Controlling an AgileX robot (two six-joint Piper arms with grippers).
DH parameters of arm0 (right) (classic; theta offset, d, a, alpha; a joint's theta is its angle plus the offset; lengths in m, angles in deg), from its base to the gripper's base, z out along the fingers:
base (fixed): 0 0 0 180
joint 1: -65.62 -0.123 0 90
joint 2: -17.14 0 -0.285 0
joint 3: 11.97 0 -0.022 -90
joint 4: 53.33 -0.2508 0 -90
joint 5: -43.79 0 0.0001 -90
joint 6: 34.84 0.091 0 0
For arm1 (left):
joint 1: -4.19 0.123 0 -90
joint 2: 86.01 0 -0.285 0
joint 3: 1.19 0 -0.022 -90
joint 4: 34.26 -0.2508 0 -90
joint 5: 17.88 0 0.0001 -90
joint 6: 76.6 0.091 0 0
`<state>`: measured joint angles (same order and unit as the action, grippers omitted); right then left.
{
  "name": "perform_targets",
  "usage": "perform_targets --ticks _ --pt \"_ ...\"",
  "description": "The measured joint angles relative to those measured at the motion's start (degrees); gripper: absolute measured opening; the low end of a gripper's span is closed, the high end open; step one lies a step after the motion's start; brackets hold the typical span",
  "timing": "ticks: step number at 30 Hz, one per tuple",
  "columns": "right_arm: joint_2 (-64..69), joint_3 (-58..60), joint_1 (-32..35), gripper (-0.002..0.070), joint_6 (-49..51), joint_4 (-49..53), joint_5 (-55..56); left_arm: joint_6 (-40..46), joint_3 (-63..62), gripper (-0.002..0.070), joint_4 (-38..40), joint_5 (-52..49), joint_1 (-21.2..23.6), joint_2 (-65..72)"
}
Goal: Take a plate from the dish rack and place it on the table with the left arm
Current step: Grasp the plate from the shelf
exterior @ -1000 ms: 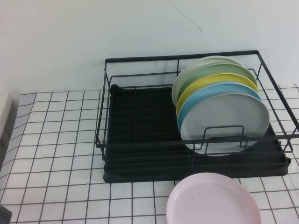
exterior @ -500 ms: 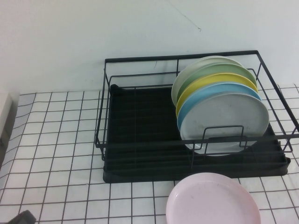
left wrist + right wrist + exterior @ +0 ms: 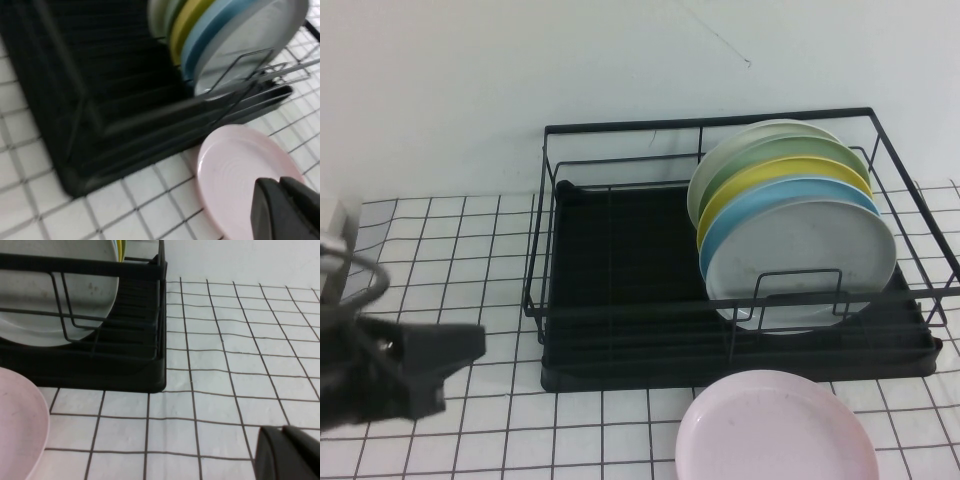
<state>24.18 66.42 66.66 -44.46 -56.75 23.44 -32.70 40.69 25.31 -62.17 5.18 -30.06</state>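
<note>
**Left hand at the near-left, plate not yet touched**

High view shows the left arm point(image 3: 365, 365) well above the table point(image 3: 450, 250) at the near-left, its left hand point(image 3: 445, 350) pointing toward the dish rack point(image 3: 620, 250) and well apart from it. That hand is clenched and carries nothing. The plate point(image 3: 810, 265), pale grey, stands on edge at the front of a row inside the rack's right half, leaning against a light blue plate point(image 3: 760, 205), with a wire loop of the rack crossing its lower face. A pale pink plate point(image 3: 775, 430) lies flat on the table just in front of the rack.

The right hand point(image 3: 290, 452) hangs low over bare table to the right of the rack; its fingers look pressed together and hold nothing.

Risks, as I judge them: the fingers must part before reaching the rim, or they will push the stack backward. Lifting could catch the plate on the front rail. The pink plate takes up the nearest set-down spot, so a careless lowering could strike it.
</note>
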Motion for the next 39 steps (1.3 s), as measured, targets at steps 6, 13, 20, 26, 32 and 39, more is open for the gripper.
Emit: perform_targets --ticks 6,13,20,26,32,39 --pt "0.00 0.00 0.00 -0.0001 0.00 0.00 0.00 14.34 -10.89 -0.0004 8.89 -0.98 -5.10 16.65" --pt "0.00 0.00 0.00 -0.0001 0.00 0.00 0.00 26.53 -24.69 -0.0004 10.36 -0.13 -16.54 34.09" --pt "0.00 0.00 0.00 -0.0001 0.00 0.00 0.00 36.88 -35.78 0.0054 10.26 -0.66 -22.79 45.76" --pt "0.00 0.00 0.00 -0.0001 0.00 0.00 0.00 47.79 -39.67 0.0295 11.60 -0.66 -25.22 50.95" --pt "0.00 0.00 0.00 -0.0001 0.00 0.00 0.00 54.37 -41.39 0.0353 15.04 0.25 -25.66 55.58" --pt "0.00 0.00 0.00 -0.0001 0.00 0.00 0.00 61.47 -41.73 0.0356 21.66 5.04 -25.66 57.91"
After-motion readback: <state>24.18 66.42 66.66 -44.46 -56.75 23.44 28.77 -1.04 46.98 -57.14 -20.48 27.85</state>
